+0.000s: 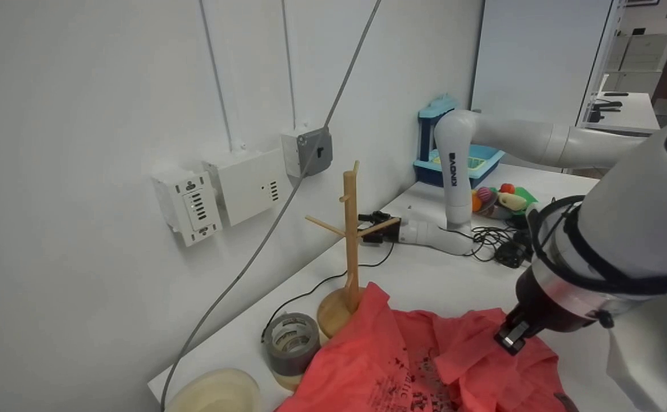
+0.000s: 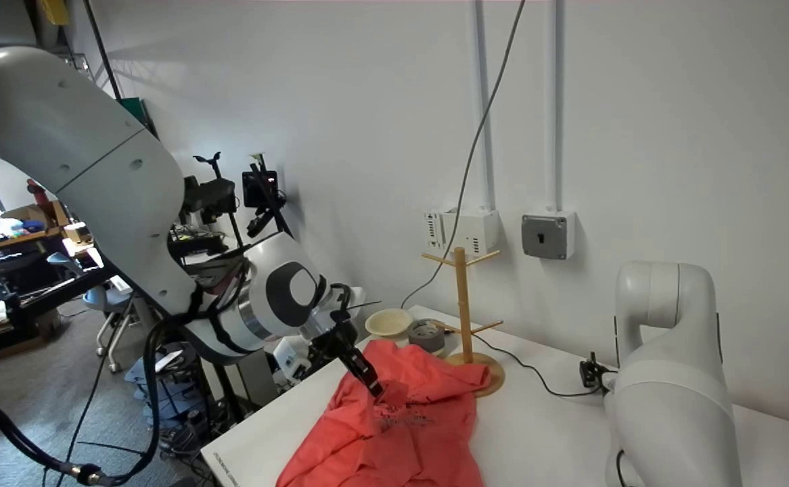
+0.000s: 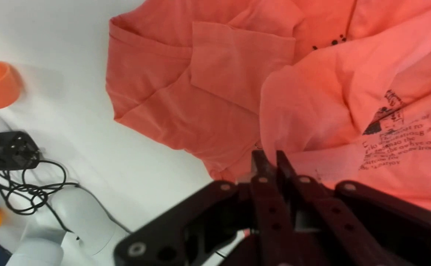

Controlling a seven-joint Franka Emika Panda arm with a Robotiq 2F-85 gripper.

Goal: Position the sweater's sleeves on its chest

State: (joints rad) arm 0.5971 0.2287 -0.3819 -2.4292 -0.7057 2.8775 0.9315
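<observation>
Rounded white arm (image 2: 124, 179), black cable (image 2: 151, 379), silver band (image 2: 252, 318), dark pincer (image 3: 270, 157), round screws (image 3: 136, 249)

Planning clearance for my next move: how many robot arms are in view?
2. One arm has its gripper at the sweater; another arm, marked KINOVA, is beyond the wooden stand in an exterior view. More could be hidden or out of frame.

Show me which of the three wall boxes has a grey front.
The rightmost wall box in both exterior views: its front is grey with a dark mark. The leftmost box and the middle box have white fronts.
</observation>
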